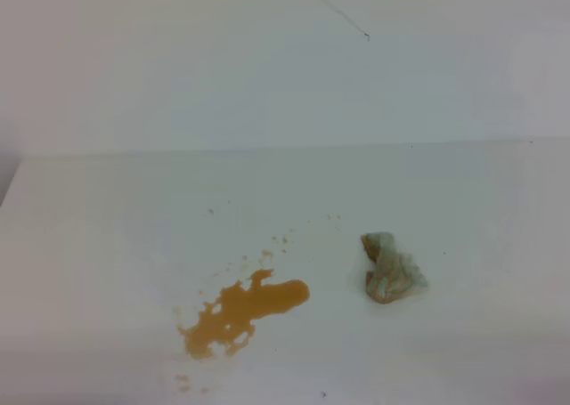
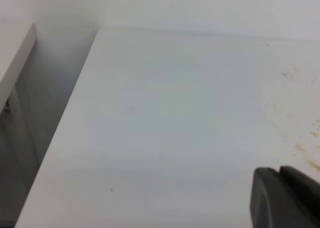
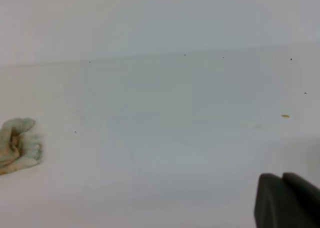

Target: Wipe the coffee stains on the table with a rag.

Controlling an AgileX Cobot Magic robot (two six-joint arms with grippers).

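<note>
Lying on the table (image 1: 107, 245), the coffee stains (image 1: 245, 311) make one orange-brown blotch with ragged edges, close to the front edge and a little left of the middle. Some small drops sit around it, a few toward the back and a few at the front edge. The rag (image 1: 390, 268) is a small crumpled wad, pale green-white with brown patches, and it rests to the right of the blotch, apart from it and somewhat farther from the front edge. Nothing touches the rag and nothing touches the blotch.

Neither arm reaches into the high view. In the left wrist view, only a dark part of the left gripper (image 2: 285, 198) shows at the lower right corner, above the white top; I cannot tell if its claw is together or apart. Faint tan specks (image 2: 300, 133) lie on the surface near the right border of that view, and the left edge of the table runs down beside a grey gap. In the right wrist view, the right gripper (image 3: 287, 200) shows as a dark shape in the lower right corner, with its claw closed together and holding nothing. The rag is at the left border of that view, well apart from this gripper. Behind the table stands a white wall (image 1: 178, 58) with a thin dark scratch (image 1: 343, 15)
</note>
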